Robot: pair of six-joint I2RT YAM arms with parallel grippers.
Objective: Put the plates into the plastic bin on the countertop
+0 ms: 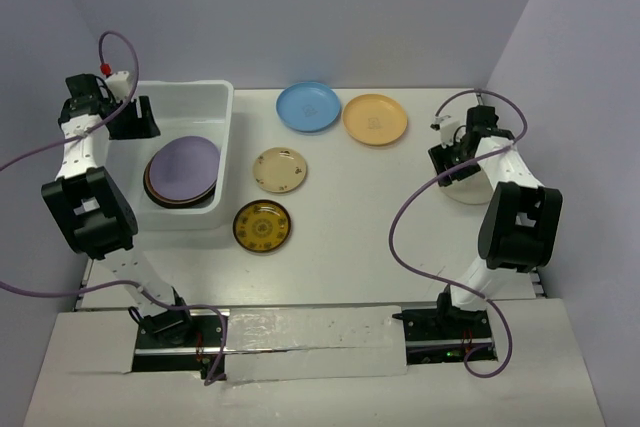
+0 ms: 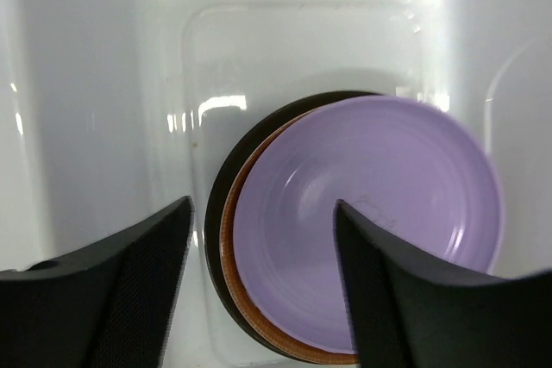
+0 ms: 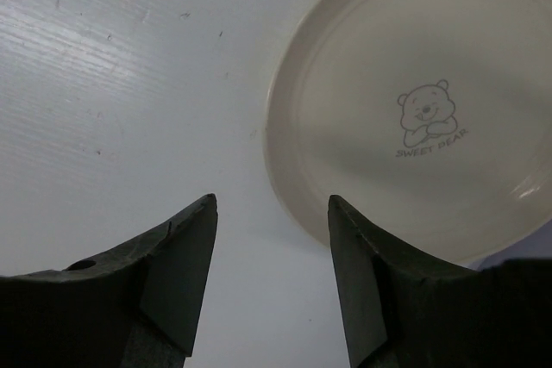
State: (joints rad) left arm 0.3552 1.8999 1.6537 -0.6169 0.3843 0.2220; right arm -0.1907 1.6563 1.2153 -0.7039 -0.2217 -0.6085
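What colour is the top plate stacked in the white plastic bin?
Plain lavender. The round lavender plate shows best in the left wrist view.

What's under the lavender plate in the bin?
A brown-rimmed plate, then a dark plate; only their edges show past the lavender plate. Their faces and anything lower are covered.

Left arm point(image 1: 85, 162) and right arm point(image 1: 510, 172): white links, chunky black joints. Purple cables point(image 1: 120, 39) trail behind the left claw point(image 2: 261, 202) and right claw point(image 3: 272, 198); their fingers point(image 2: 112, 290) are black wedges.
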